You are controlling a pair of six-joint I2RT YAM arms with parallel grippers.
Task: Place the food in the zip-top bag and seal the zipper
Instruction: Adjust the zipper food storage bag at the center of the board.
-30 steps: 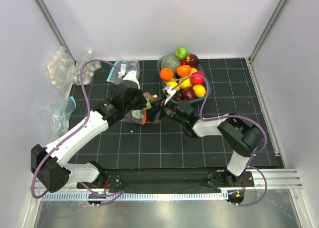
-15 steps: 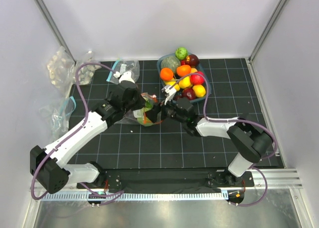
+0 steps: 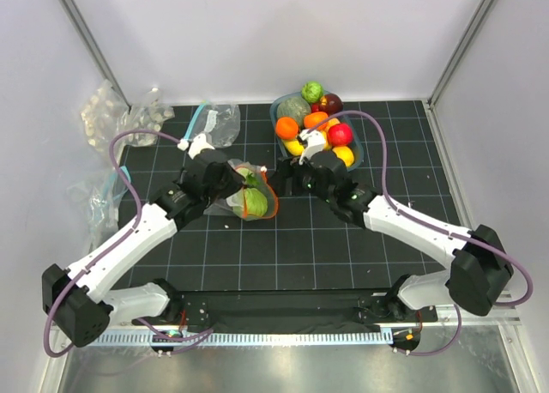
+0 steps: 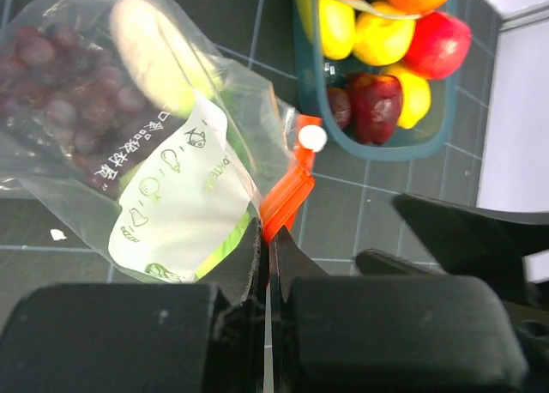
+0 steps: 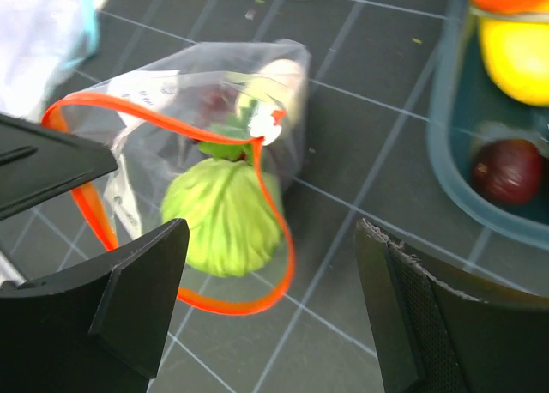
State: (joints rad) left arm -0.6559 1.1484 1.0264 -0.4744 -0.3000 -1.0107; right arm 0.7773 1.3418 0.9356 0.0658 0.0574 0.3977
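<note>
I hold the bag (image 4: pixel 163 187) at its mouth.
My left claw (image 4: pixel 266 238) pinches the edge by the zipper (image 4: pixel 287 196); my right claw (image 5: pixel 270 238) hangs spread beside the bag's open mouth.

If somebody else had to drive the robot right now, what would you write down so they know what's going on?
Left gripper: fingers shut on the zip-top bag at its edge by the zipper.
Right gripper: open, empty, facing the bag's mouth.
Things: grapes and white vegetable lie in the bag; cabbage sits at the open mouth, ringed by the zipper. Oranges, lemons and apples are in the teal tub nearby.
Done: three foods in the bag.
Left: bag the rest, probably nudge the cabbage deeper, then seal the zipper.
</note>
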